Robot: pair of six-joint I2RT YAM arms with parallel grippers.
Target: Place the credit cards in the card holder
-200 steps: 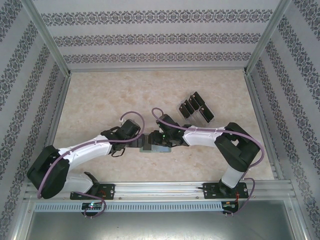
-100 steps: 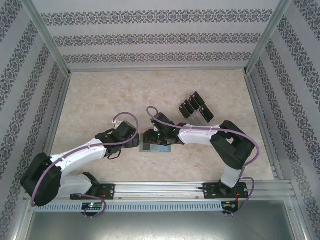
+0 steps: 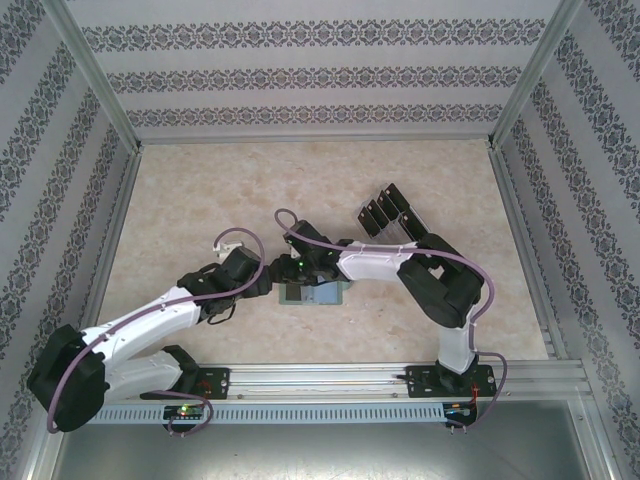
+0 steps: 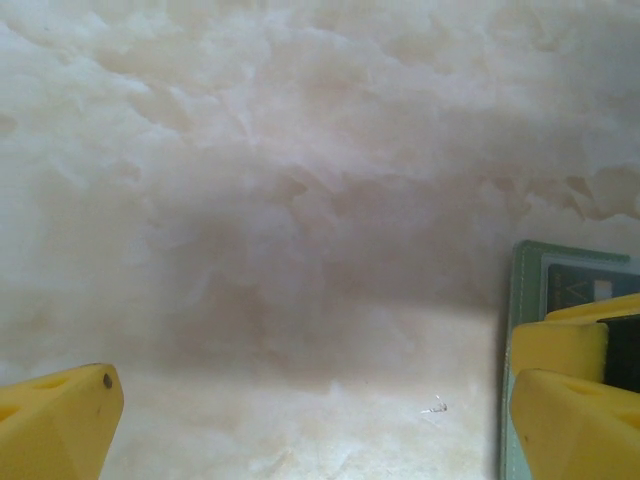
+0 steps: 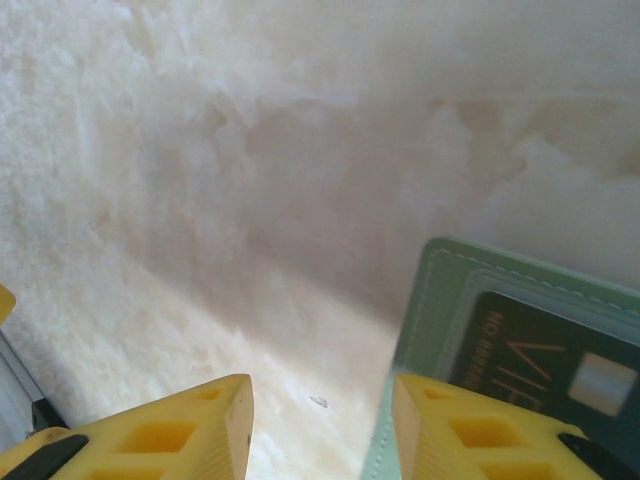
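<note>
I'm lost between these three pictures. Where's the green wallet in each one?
Top view: wallet just below the centre of the table.
Left wrist: wallet's green edge at the lower right border.
Right wrist: wallet in the lower right corner.
Shared landmark: the black card inside it, seen in both wrist views.

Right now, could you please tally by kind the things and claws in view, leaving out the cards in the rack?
Wallet: 1
Card in wallet: 1
Rack: 1
Claws: 2, left claw and right claw
Total: 5
</note>
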